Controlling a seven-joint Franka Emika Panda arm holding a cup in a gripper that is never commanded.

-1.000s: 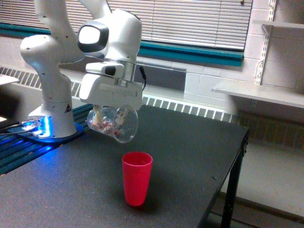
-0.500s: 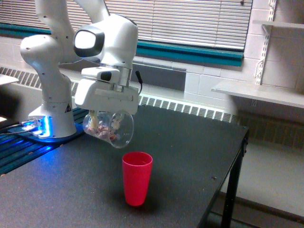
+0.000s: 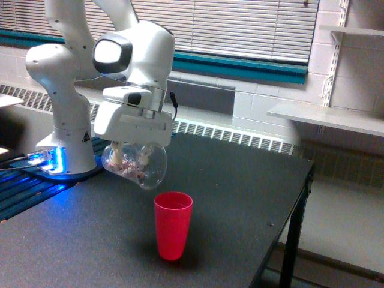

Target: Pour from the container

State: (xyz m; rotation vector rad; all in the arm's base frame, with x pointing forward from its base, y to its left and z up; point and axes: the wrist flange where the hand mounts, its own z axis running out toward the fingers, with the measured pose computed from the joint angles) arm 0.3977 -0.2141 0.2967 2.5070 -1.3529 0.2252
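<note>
On dark table [image 3: 240, 180]: red cup [image 3: 173, 224]; end effector [image 3: 133, 150] clamps tilted container [image 3: 135, 165] above.

No legible text; only a small warning triangle on the arm base [image 3: 84, 135].

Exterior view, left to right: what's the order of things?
White robot base with blue glow → clear plastic container of pink and whitish pieces, held tilted in the gripper → opaque red plastic cup → black table's right edge → wall shelf.
</note>
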